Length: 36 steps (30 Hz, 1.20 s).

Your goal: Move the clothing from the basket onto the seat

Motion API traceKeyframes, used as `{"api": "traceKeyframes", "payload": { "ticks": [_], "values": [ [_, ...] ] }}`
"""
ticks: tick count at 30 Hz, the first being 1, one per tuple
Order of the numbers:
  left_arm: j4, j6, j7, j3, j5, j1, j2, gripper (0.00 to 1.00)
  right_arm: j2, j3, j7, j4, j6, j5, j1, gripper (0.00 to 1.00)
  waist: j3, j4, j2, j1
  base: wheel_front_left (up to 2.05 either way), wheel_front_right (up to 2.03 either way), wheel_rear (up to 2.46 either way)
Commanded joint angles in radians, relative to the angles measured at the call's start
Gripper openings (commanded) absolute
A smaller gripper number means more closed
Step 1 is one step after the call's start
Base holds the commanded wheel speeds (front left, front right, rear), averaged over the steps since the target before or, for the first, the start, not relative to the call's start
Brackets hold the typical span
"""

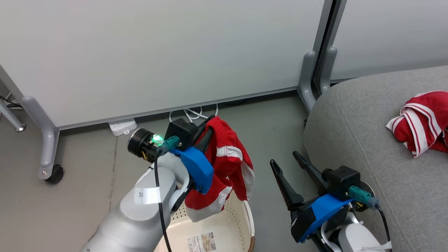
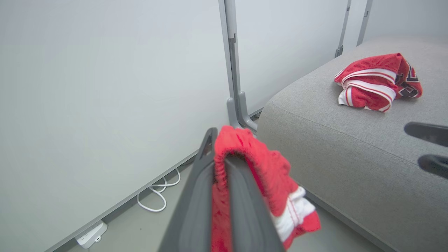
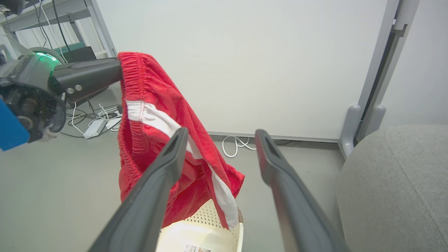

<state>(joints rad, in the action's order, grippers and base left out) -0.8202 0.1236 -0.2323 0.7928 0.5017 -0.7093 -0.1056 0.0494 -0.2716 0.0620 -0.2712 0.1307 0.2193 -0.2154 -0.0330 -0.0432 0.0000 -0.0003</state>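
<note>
My left gripper [image 1: 209, 125] is shut on red shorts with white stripes [image 1: 229, 164], holding them by the waistband above the cream basket [image 1: 241, 217]. In the left wrist view the shorts [image 2: 266, 171] drape over my closed fingers [image 2: 241, 196]. The right wrist view shows the shorts [image 3: 150, 140] dangling over the basket [image 3: 203, 234]. A second red garment with white stripes [image 1: 421, 120] lies bunched on the grey seat [image 1: 371, 140]; its dark logo shows on the garment [image 2: 378, 82] in the left wrist view. My right gripper [image 1: 285, 159] hangs open and empty between basket and seat.
White partition panels on grey legs [image 1: 308, 77] stand behind, one leg with a caster [image 1: 54, 173]. A power strip [image 1: 120, 126] and a white cable [image 1: 192, 113] lie on the floor by the panel. The basket bottom carries a label [image 1: 201, 242].
</note>
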Motion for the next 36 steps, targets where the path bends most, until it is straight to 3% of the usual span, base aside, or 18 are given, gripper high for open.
{"api": "traceKeyframes", "payload": {
  "ticks": [1,14,36],
  "values": [
    [0.006,0.000,0.003,0.004,0.003,-0.016,0.003,0.00,0.002,-0.002,-0.004,0.003,0.000,0.002,0.022,1.00,0.012,0.003,0.0000,0.0003,0.00,0.00,0.00],
    [0.038,-0.003,0.086,-0.016,0.088,-0.074,0.028,0.00,0.002,-0.020,-0.014,0.011,0.000,0.010,0.040,1.00,0.045,-0.021,0.0000,0.0003,0.00,0.00,0.00],
    [0.034,-0.017,0.089,0.010,0.105,-0.050,0.023,0.00,0.002,-0.081,-0.022,0.003,0.000,0.035,0.008,1.00,0.034,-0.029,0.0000,0.0003,0.00,0.00,0.00]
  ]
}}
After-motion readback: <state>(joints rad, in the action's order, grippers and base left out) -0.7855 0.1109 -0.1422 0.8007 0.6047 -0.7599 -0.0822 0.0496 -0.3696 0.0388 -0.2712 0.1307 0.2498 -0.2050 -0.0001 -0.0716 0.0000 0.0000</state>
